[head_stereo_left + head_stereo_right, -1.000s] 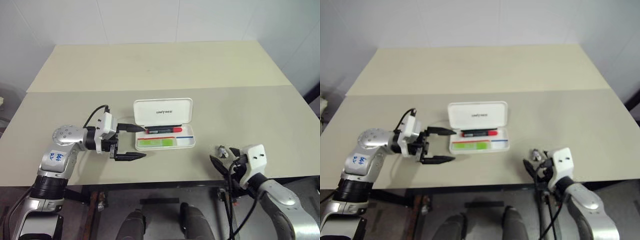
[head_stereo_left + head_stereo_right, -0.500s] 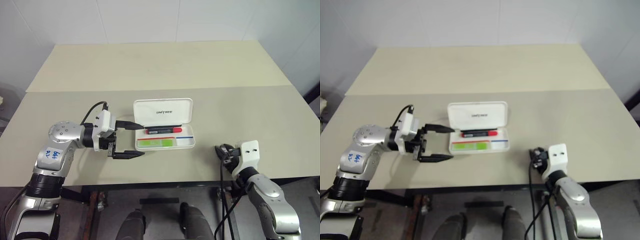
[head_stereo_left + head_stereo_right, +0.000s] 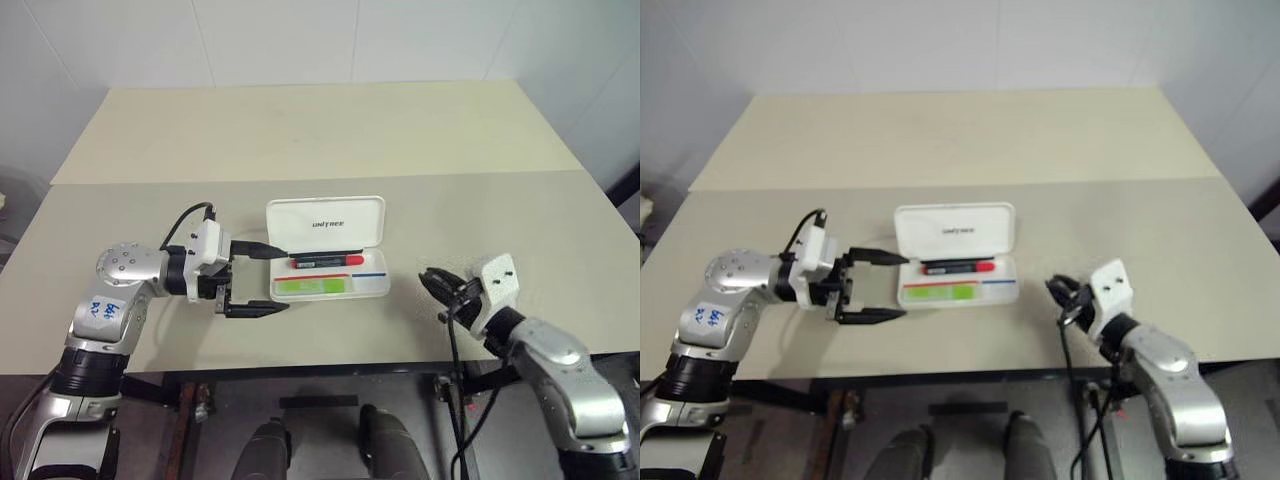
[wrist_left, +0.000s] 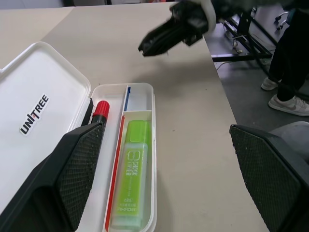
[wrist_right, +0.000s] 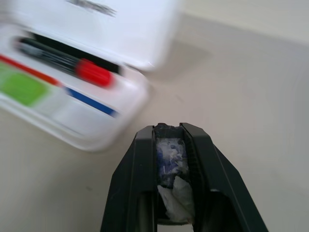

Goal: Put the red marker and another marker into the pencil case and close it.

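Observation:
The white pencil case (image 3: 326, 222) lies open at the table's middle, lid raised at the back. Inside, the red marker (image 3: 327, 261) lies along the rear slot and the light green marker (image 3: 312, 286) in the front compartment; both also show in the left wrist view, red marker (image 4: 100, 109) and green marker (image 4: 133, 166). My left gripper (image 3: 287, 280) stands open just left of the case, its fingers (image 4: 79, 162) pointing along it. To the right of the case, my right gripper (image 3: 425, 276) hovers shut on a small crumpled white-and-blue lump (image 5: 170, 162).
The beige table (image 3: 320, 140) stretches wide behind the case, with a seam across its middle. Its front edge runs close below both grippers. In the left wrist view a person's legs and shoes (image 4: 285, 92) stand on the floor beyond the table's right end.
My right gripper closed on the small lump near the table's front edge, rose with it and swung left toward the case. The left gripper has stayed in place, open.

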Tool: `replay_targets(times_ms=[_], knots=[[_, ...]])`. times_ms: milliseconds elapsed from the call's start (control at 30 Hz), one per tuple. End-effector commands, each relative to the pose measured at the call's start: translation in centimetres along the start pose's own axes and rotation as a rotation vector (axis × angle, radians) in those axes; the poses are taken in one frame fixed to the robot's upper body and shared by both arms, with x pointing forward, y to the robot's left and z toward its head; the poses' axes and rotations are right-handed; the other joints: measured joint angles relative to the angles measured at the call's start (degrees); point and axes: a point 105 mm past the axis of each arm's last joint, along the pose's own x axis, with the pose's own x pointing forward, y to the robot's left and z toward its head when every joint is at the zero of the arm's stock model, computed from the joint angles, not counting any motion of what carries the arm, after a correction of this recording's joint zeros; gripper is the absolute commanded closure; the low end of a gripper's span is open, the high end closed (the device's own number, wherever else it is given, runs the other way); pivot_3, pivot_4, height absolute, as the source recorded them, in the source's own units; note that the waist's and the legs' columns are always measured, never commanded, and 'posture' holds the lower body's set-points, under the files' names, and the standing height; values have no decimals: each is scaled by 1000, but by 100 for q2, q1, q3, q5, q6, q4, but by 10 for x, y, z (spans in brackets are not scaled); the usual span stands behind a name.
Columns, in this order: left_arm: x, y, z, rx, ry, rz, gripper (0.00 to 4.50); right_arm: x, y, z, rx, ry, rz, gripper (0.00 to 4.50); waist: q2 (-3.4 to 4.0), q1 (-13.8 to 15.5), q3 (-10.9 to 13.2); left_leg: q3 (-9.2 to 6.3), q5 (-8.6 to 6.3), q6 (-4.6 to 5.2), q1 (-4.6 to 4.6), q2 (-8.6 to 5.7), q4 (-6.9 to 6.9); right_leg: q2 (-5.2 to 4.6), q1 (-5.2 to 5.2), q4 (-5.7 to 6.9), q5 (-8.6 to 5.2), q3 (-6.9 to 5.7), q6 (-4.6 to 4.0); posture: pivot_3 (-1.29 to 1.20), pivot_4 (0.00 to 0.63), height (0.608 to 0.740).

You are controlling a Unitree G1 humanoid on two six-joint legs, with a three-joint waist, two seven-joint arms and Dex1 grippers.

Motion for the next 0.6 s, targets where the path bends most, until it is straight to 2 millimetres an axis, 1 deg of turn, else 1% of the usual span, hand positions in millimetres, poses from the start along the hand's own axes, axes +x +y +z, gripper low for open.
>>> replay_targets(times_ms=[33, 100, 233, 333, 433, 600], knots=[[-8, -1, 8, 55, -11, 36, 0, 9, 13, 27, -100, -60, 241, 4093, 2, -27, 1, 2, 0, 0, 0, 2, 1, 2, -1, 0, 5, 1, 9, 0, 150, 740], [-8, -3, 6, 52, -12, 46, 0, 15, 19, 29, -145, -56, 360, 4093, 1, -58, 2, 7, 0, -1, 1, 4, 2, 1, -1, -1, 16, 2, 29, 0, 150, 740], [-9, -5, 5, 51, -13, 60, 0, 33, 29, 27, -217, -53, 535, 4093, -2, -74, 3, 1, -1, -1, 1, 19, 0, 20, -2, -1, 31, -3, 55, 0, 150, 740], [-9, -5, 5, 54, -13, 71, 0, 44, 31, 29, -222, -92, 606, 4093, -2, -91, 3, -3, -1, -2, -1, 29, -4, 35, -5, -4, 33, -1, 56, 0, 150, 740], [-12, -7, 6, 57, -10, 85, 0, 54, 34, 17, -258, -78, 716, 4093, -2, -113, 3, -4, -3, -4, -3, 31, -6, 38, -8, -3, 35, 0, 57, 0, 150, 740], [-15, -8, 7, 57, -2, 103, 0, 72, 34, 14, -284, -94, 779, 4093, -1, -138, 4, -1, -6, -10, -3, 37, -7, 46, -12, 2, 40, 4, 59, 0, 150, 740]])
